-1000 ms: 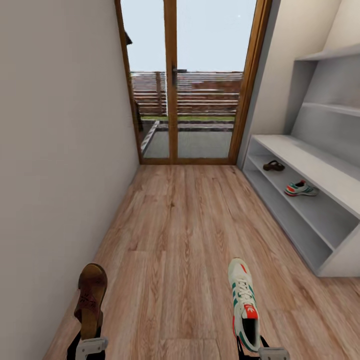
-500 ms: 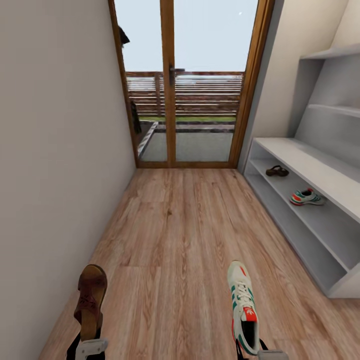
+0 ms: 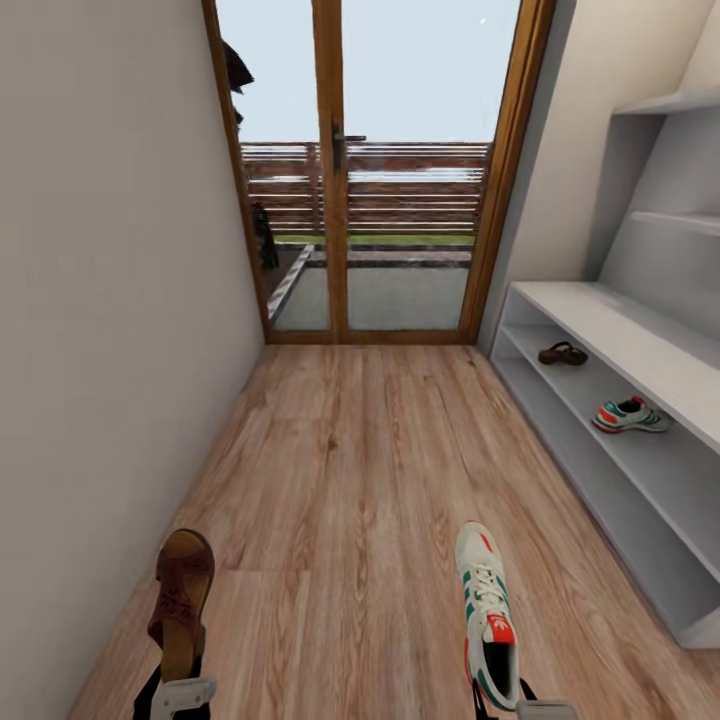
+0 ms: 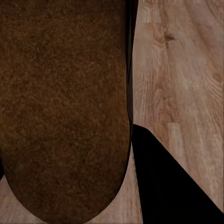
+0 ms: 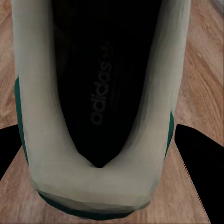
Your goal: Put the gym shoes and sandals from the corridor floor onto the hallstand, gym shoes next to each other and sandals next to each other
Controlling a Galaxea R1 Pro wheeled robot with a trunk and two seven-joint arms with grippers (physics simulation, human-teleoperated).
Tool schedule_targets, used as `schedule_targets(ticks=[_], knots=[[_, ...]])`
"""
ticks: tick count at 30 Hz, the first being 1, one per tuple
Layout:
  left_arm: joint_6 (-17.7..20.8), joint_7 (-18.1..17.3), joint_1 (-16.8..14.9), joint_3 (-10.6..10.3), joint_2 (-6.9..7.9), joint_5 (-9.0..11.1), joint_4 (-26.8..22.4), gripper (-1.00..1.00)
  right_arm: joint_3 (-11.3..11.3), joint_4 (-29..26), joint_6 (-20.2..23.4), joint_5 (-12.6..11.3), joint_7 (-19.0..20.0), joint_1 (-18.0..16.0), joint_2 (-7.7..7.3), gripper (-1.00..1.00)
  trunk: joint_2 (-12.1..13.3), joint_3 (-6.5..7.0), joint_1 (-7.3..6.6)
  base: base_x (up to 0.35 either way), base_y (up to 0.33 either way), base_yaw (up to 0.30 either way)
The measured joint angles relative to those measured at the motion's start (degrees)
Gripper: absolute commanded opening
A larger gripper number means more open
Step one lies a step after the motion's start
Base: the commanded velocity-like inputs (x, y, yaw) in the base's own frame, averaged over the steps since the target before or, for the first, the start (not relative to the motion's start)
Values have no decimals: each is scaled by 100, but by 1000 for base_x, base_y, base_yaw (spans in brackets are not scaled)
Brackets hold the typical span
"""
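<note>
Head view: your left gripper (image 3: 178, 690) is pinching a brown sandal (image 3: 180, 600) heel-first; your right gripper (image 3: 530, 708) is gripping a gym shoe (image 3: 487, 612), toe pointing forward; their mates are lying apart on the hallstand (image 3: 640, 350) shelf.

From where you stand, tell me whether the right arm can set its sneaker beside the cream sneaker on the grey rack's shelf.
Probably not yet: the shelved sneaker sits far ahead of the right gripper, though open floor lies between.
</note>
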Motion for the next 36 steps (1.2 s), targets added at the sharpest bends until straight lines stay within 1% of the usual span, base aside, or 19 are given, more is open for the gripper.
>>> schedule_targets(ticks=[13, 26, 36], knots=[[0, 3, 0, -12, -4, -18, -1, -100, 9, -11, 0, 12, 14, 0, -11, -100, 0, 0, 0, 340, -3, 0], [0, -1, 0, 1, 0, 5, -1, -100, 1, -20, 0, 2, 1, 0, -11, -100, 0, 0, 0, 340, 0, -3], [-1, 1, -1, -6, 4, 16, -3, -100, 0, -10, 0, 10, 0, 3, -16, -100, 0, 0, 0, 340, 29, -241]])
